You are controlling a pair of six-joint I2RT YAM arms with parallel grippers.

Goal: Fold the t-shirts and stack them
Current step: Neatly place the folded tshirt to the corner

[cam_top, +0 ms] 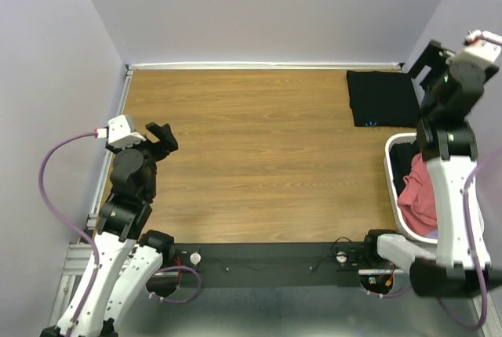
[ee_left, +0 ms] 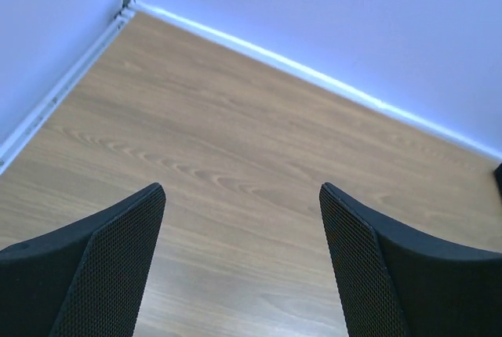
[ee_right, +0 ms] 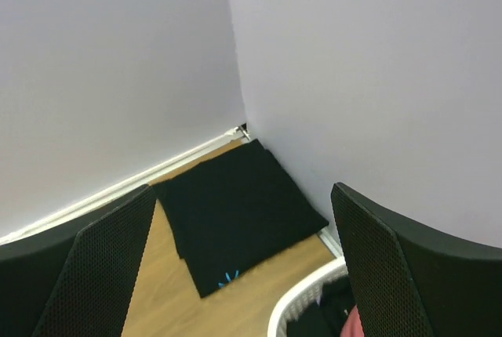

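Left gripper (ee_left: 241,190) and right gripper (ee_right: 243,190) gape wide, empty; the black shirt (ee_right: 239,215) lies beyond the right fingers (ee_right: 110,266), untouched.

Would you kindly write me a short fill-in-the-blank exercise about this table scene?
1. The folded t-shirt in the far right corner of the table is ___ in colour.
2. The salmon-red t-shirt lies ___ the white basket.
3. The left gripper and right gripper both stand ___, holding nothing.
Missing words: black; inside; open.
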